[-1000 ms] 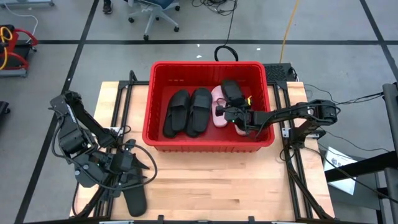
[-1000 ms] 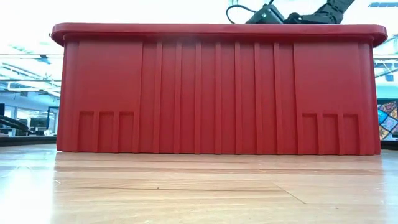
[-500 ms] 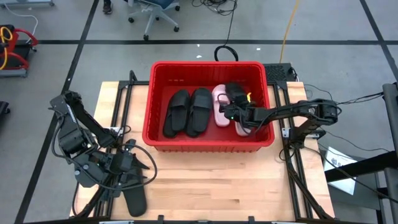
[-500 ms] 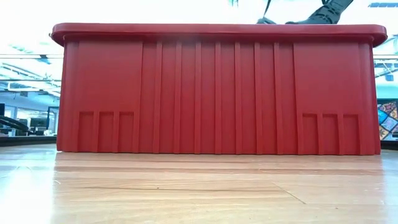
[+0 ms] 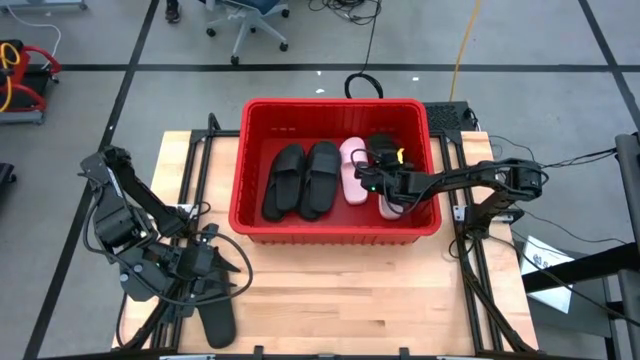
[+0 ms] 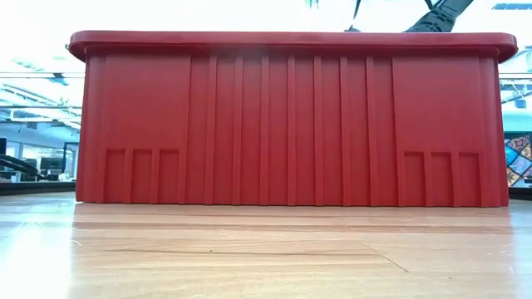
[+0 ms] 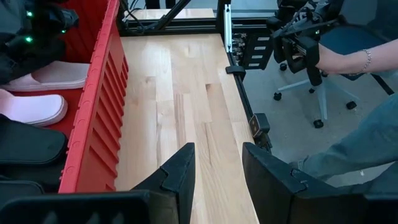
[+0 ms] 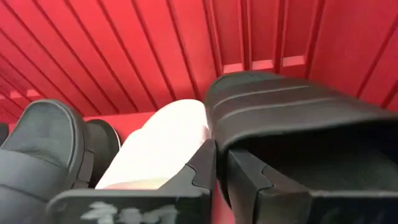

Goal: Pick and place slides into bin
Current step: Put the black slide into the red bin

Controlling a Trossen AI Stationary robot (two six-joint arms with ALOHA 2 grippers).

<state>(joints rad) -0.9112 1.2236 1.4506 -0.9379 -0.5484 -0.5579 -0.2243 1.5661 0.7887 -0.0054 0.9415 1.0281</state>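
The black slide (image 5: 381,152) you are placing sits low inside the red bin (image 5: 335,236), at its right end, lying over the pale pink pair (image 5: 356,170). Your right gripper (image 5: 376,182) reaches in over the bin's right wall, and in its wrist view the jaws are nearly closed, pinching the edge of that black slide (image 8: 292,118), so you are at the set-down step, not yet at release. Two more black slides (image 5: 302,178) lie side by side in the bin's left half.

Judging from this, your next move calls for opening the jaws so the slide drops onto the pink ones, then lifting straight up to clear the rim before swinging out.

Your left gripper (image 5: 222,262) waits over the tabletop (image 5: 340,290) near its front left corner, jaws spread and empty in its wrist view. One black slide (image 5: 214,322) lies on the tabletop just beside it, likely the next pick.
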